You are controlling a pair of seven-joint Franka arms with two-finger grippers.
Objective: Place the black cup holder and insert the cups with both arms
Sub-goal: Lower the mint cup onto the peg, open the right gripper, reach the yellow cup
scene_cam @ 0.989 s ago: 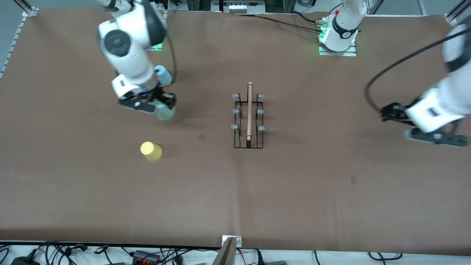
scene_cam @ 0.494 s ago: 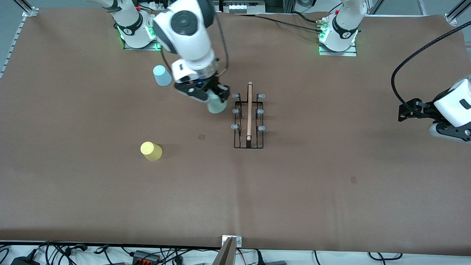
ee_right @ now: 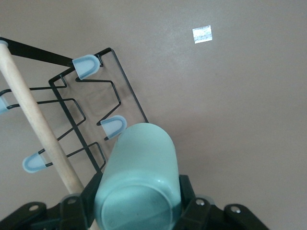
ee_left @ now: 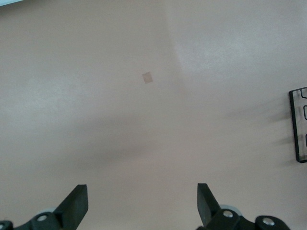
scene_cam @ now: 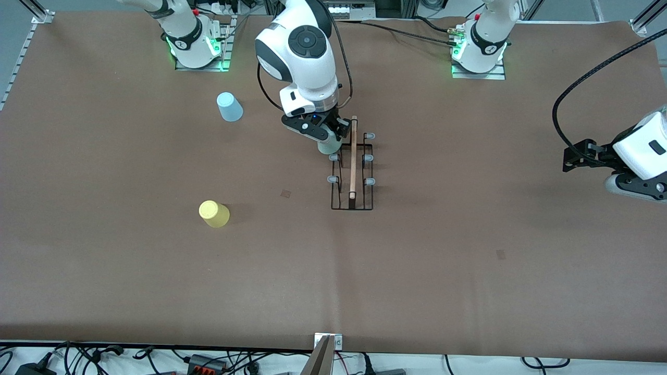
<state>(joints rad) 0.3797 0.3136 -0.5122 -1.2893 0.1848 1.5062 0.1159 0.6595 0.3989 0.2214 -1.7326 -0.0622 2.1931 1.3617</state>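
Since earlier: right gripper (scene_cam: 327,136) carries grey-green cup (ee_right: 136,184) to black cup holder (scene_cam: 353,172) at table centre | clamped on cup over farthest peg (ee_right: 113,125) | left gripper (ee_left: 139,206) waits, wide open, empty | next: lower cup onto peg.

**Right arm reaching in, left arm waiting**

The right arm (scene_cam: 299,49) is reaching from its base toward the middle of the table, wrist pointing down. Its right gripper (scene_cam: 327,139) is hanging there with fingers (ee_right: 192,203) clamping a cup (ee_right: 139,182) from both sides. The left arm (scene_cam: 643,148) is waiting out at its own end of the table, high over the surface. Its left gripper (ee_left: 142,206) is standing with fingers (ee_left: 76,203) spread wide, gripping nothing.
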